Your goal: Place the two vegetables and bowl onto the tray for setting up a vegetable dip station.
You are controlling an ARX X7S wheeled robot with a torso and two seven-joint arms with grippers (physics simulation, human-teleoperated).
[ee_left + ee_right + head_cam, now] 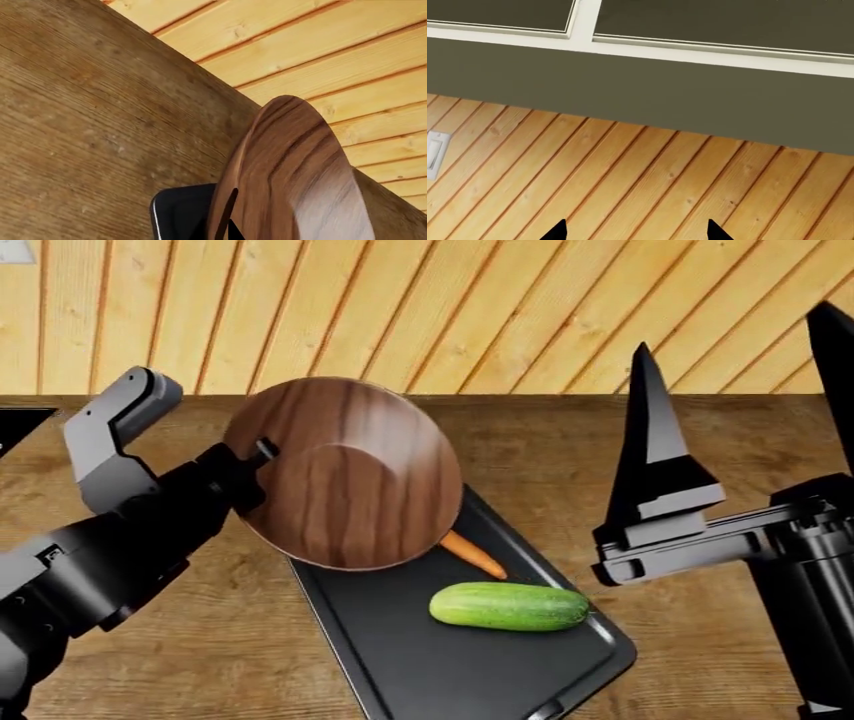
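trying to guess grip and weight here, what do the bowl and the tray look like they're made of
The bowl looks like reddish-brown wood with a smooth, faintly glossy finish: dark grain bands run across it and its inside catches a soft sheen. The tray looks like dark grey-black metal, possibly coated: flat and uniform, with a thin bright highlight along its raised rim. Being renders, neither is certain.

No text, label, brand, number or sign can be read in any view.
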